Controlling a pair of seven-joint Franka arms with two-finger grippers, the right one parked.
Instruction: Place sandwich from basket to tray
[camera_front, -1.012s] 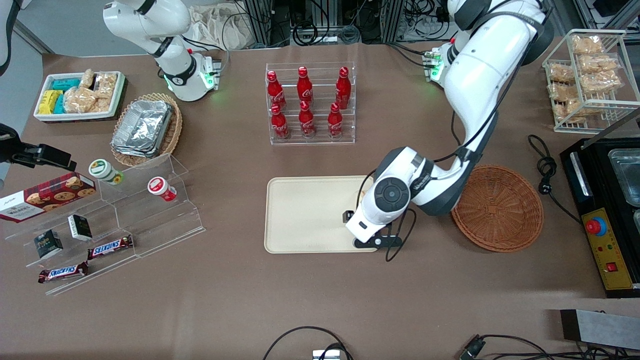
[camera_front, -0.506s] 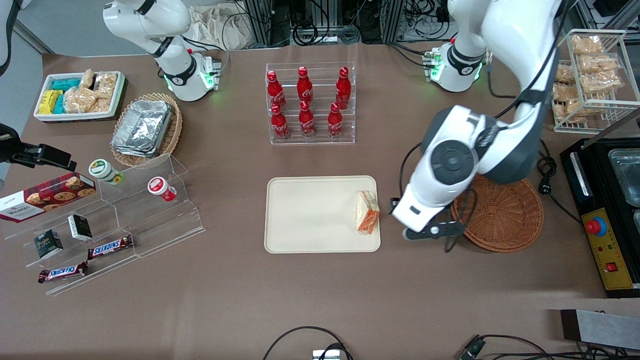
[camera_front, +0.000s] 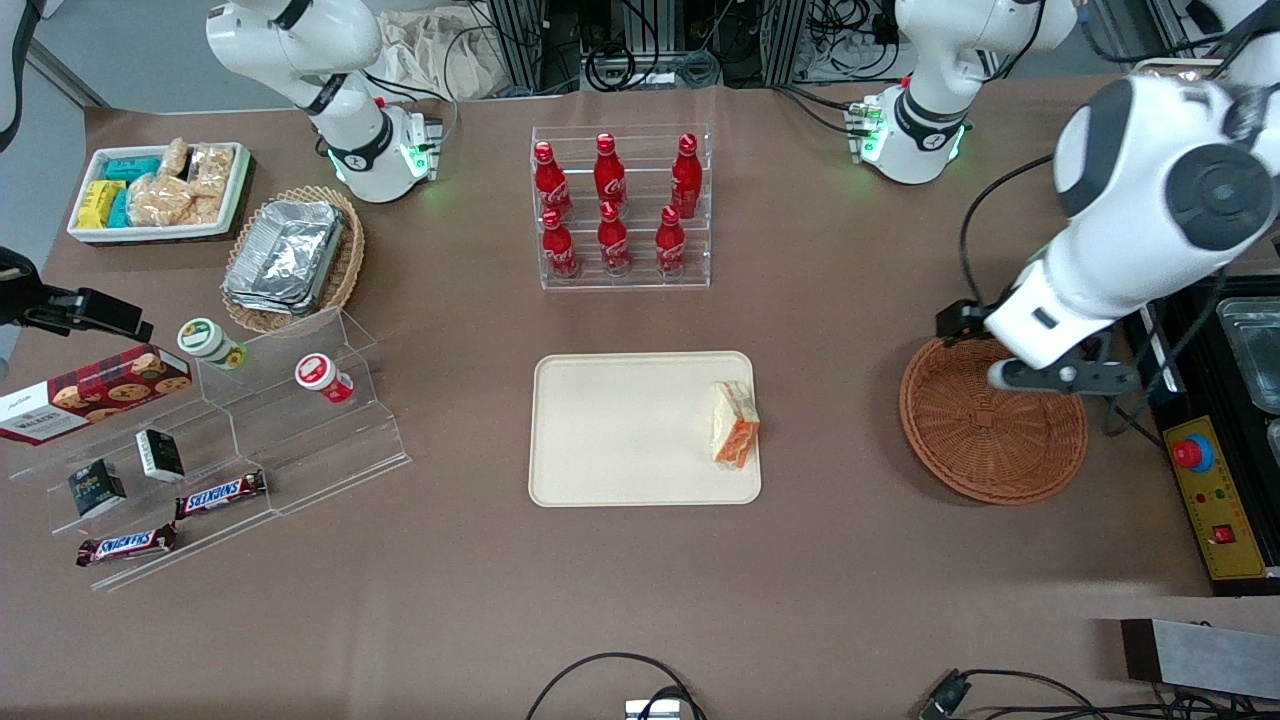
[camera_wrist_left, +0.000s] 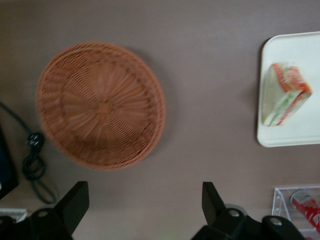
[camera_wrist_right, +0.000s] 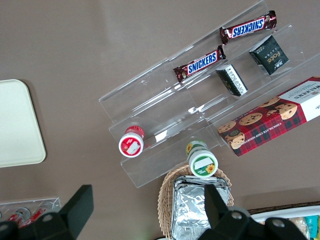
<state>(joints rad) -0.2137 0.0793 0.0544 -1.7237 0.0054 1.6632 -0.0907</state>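
Cream tray (camera_front: 620, 430) bears sandwich (camera_front: 735, 425) at its edge nearest basket (camera_front: 990, 425), i.e. shortest drop. Basket empty. Gripper (camera_wrist_left: 142, 205) spread wide, holds nothing, hangs above basket's rim. Task looks complete.

Reddish-brown basket (camera_front: 992, 430) (woven), cream tray (camera_front: 620, 430)

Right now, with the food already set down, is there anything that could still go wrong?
Possibly. The sandwich lies close to the tray's rim, at the end toward the basket, so a knock might push it off. The open hand hangs above the table next to the basket and could brush it if it dropped.
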